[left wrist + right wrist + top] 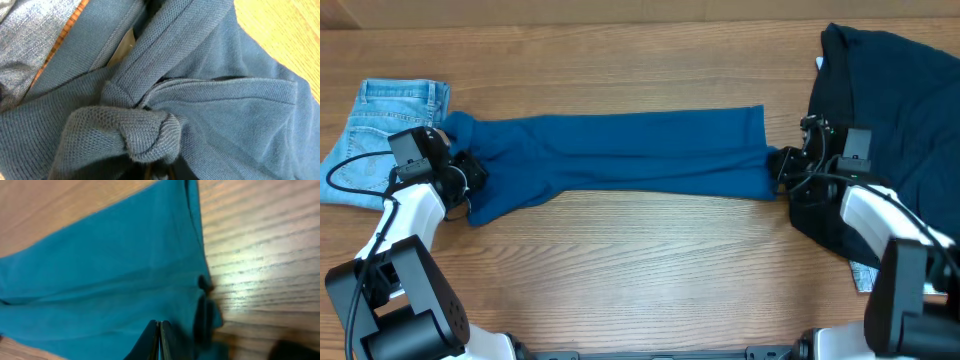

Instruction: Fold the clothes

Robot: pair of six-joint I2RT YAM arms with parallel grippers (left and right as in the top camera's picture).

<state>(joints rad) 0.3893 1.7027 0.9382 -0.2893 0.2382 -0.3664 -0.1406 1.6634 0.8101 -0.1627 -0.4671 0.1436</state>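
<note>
So the blue top [620, 150] lies long across the table [640, 280], running left to right: one end at my left gripper [468, 178] by the jeans [380, 120], the other at my right gripper [782, 165] by the navy garment [900, 100]. Right one's shut above the cloth; left is buried in bunched cloth, can't tell if it's gripping. Each arm's nearest its own end, so I'd guess the fold goes end to end.

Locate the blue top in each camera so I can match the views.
Overhead: blue top stretched left to right across the middle.
Left wrist: blue top fills the frame, bunched at lower centre.
Right wrist: it covers left and centre.
Shared landmark: wooden table, visible beside the top in all three.
</note>
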